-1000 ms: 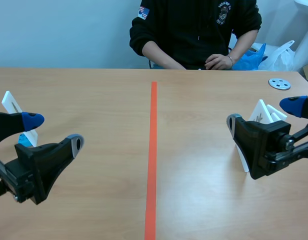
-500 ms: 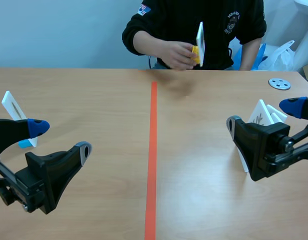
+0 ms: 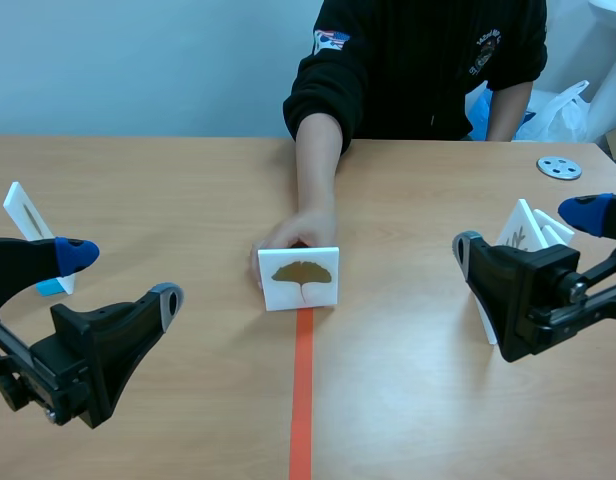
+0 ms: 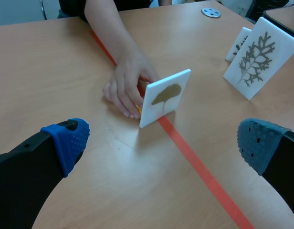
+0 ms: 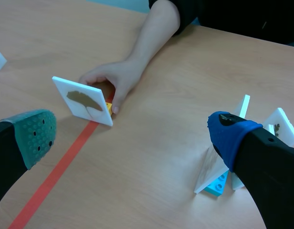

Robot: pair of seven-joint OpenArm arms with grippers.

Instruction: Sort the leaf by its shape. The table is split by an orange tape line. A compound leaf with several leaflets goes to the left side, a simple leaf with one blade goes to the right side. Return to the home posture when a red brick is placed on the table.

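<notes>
Leaf card, single fan-shaped blade, stood upright on orange tape line, steadied from behind by person's hand. Left gripper and right gripper spread wide, nothing held. Grasp best delayed until hand is withdrawn; right side judged the destination.

Black, thick-fingered: left pincer, right pincer; dotted pads blue, grey-green.

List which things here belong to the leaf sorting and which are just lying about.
Job: leaf card on the tape line; hand behind it; left card; right cards.
Lying about: grey disc; white bag.
</notes>
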